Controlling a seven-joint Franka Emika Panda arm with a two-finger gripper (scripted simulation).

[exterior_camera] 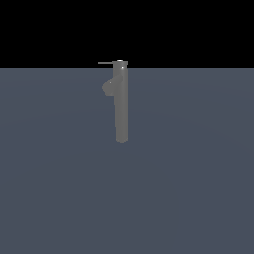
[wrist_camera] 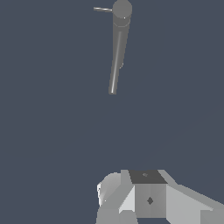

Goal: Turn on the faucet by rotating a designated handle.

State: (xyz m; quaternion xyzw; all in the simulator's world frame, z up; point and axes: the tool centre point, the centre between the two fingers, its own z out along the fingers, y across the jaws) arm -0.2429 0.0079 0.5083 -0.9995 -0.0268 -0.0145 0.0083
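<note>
Faucet (exterior_camera: 121, 104) stands upright at the upper centre of the exterior view, on the dark grey floor (exterior_camera: 198, 188), its thin handle (exterior_camera: 105, 63) jutting toward the exterior view's left from the cap. In the wrist view the gripper (wrist_camera: 114, 217) is well apart from the faucet (only its boxy body shows), so I cannot tell how the jaws stand.

A flat, matte slate-blue tabletop (exterior_camera: 198, 188) fills the lower part of the exterior view, running unbroken from the exterior view's left to its right and ending in a straight horizontal edge. Above that edge lies a plain black background (exterior_camera: 198, 30) with no detail to make out. In the wrist view the same slate-blue tabletop (wrist_camera: 48, 131) takes up almost the whole picture, even in tone, without markings or seams
</note>
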